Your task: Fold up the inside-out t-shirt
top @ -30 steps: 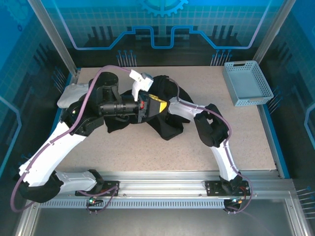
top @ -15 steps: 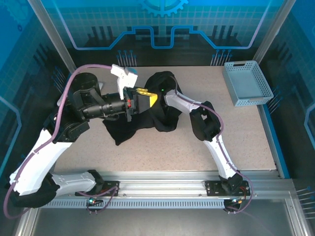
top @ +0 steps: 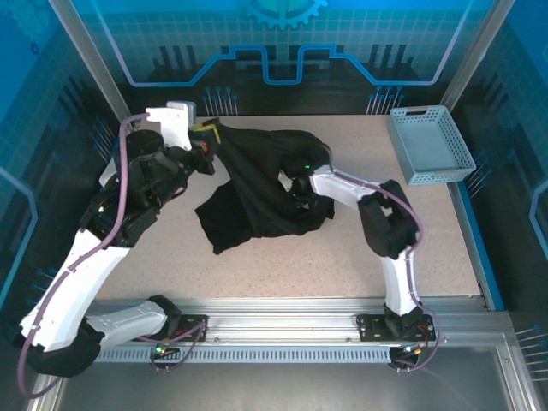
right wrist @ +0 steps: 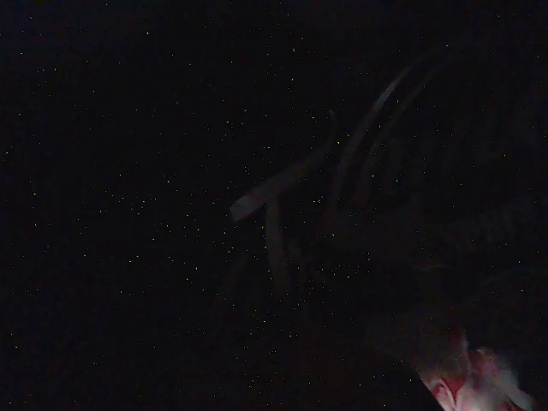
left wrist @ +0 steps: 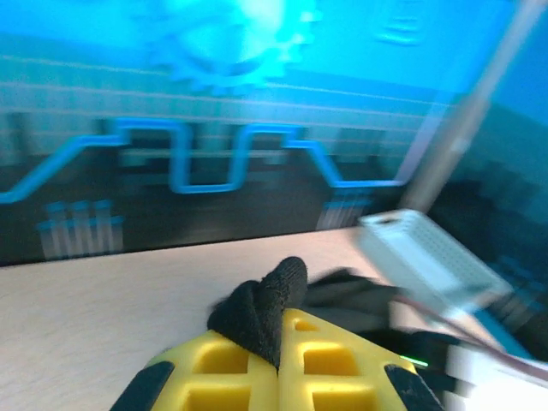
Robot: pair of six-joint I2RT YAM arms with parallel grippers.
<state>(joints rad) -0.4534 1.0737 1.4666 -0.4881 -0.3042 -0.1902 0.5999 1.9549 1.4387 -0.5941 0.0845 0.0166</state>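
Cloth takes up the middle of my workspace: the large black soft cloth t-shirt lies crumpled on the beige speckled tabletop. It is drawn out in a rumpled band from the far left corner toward the centre, and a loose flap trails toward the near edge. From the wrist camera I see my left tool clenched, its two yellow fingers pressed together on a small peak of black fabric that sticks up between their tips. From above, that tool sits at the far left end of the t-shirt, lifted off the tabletop, and the cloth slopes down and away from it. My right tool is down in the bunched folds near the middle of the garment, with fabric heaped around it. It is clenched too, but I cannot tell whether a fold is caught between its fingers. My right wrist camera is almost wholly dark, with faint creases of cloth close against it and a small pink-and-white patch at the lower right corner. A pale blue perforated plastic basket stands at the far right of the tabletop, well apart from the t-shirt and from both tools.
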